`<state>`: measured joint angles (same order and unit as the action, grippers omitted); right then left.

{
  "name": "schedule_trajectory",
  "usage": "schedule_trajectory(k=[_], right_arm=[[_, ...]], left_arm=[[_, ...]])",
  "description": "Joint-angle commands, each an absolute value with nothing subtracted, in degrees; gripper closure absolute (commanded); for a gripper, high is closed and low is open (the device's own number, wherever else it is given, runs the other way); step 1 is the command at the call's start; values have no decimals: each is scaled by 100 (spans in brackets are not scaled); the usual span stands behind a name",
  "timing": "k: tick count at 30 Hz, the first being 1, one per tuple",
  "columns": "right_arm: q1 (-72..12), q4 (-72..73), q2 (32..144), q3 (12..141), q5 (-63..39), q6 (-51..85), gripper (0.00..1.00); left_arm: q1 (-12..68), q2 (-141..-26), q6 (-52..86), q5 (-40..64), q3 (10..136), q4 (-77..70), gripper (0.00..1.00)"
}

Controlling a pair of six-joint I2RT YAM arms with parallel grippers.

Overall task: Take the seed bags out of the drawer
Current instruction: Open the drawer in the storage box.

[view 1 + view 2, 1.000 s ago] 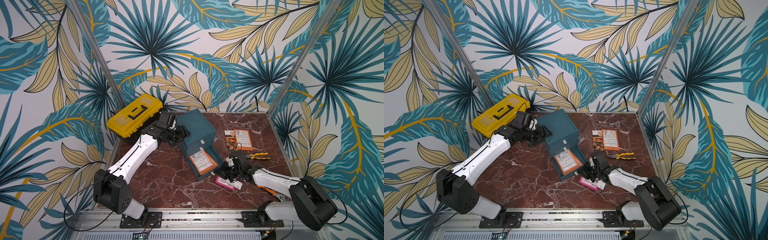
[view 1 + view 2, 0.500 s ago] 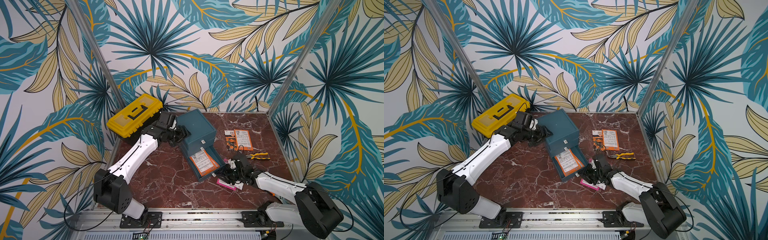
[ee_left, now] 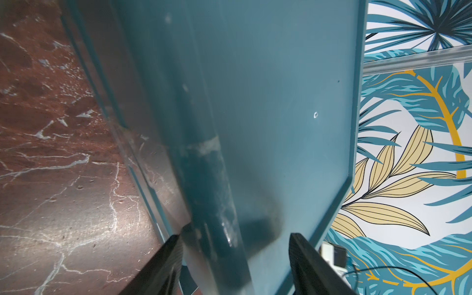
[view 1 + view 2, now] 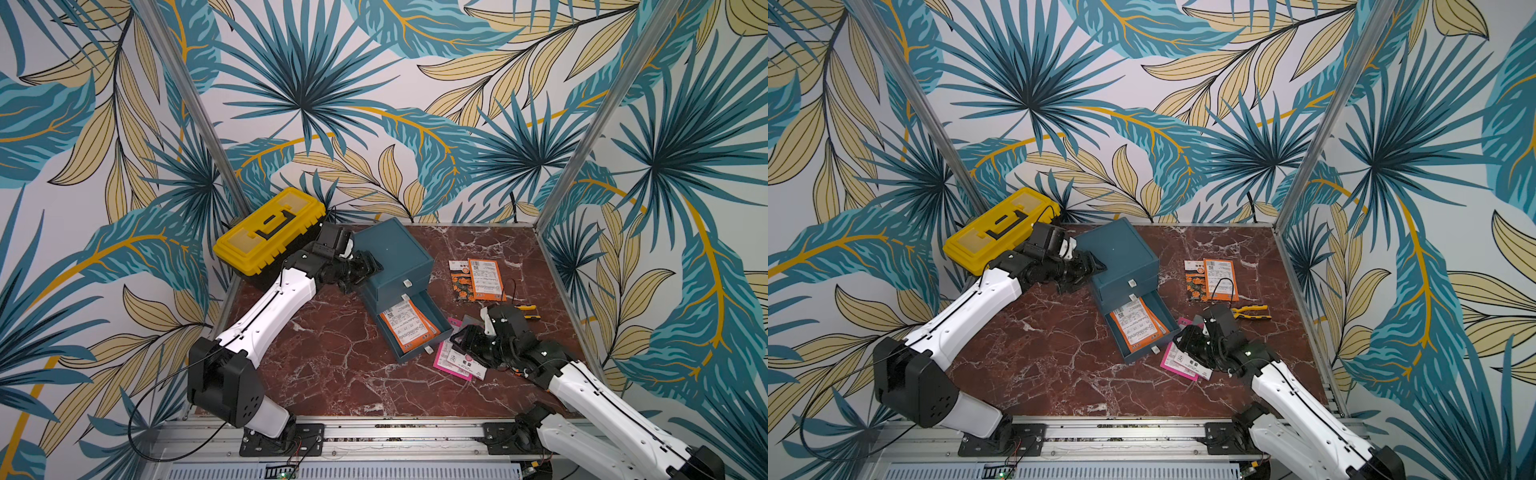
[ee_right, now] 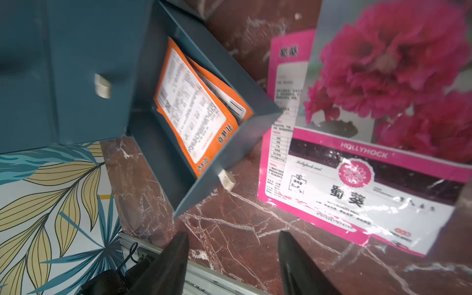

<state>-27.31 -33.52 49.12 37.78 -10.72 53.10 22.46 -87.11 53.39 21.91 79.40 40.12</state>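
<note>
**Right hand released beside the magenta bags**

The right hand (image 5: 232,233) hangs released, its fingers apart over the bare table (image 4: 332,374). It is just beside two overlapping magenta seed bags (image 4: 455,363), which lie outside the open bottom drawer (image 4: 411,354). Orange seed bags (image 4: 405,328) lie stacked inside the drawer. More orange packets (image 4: 482,278) lie further back. The left hand (image 3: 237,235) straddles the blue cabinet's (image 4: 390,245) rear corner, and it is partly open.
</note>
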Motion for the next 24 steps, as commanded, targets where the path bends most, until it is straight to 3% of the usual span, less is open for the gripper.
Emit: schedule_trajectory(k=[1, 10, 16, 24], right_arm=[[-2716, -4077, 5118, 4476, -495, 4214, 35], [-2722, -4221, 7522, 6523, -1309, 3032, 35], [-2797, -3740, 8290, 6634, -1640, 3146, 45], [-3010, -3563, 8984, 6611, -1466, 3076, 45]], left_arm=[[2286, -8763, 5282, 2328, 7869, 3703, 30], [2262, -8791, 5282, 2287, 7842, 3643, 30], [2232, -8859, 5304, 2350, 7904, 3605, 30], [2224, -8919, 5284, 2382, 7917, 3665, 30]])
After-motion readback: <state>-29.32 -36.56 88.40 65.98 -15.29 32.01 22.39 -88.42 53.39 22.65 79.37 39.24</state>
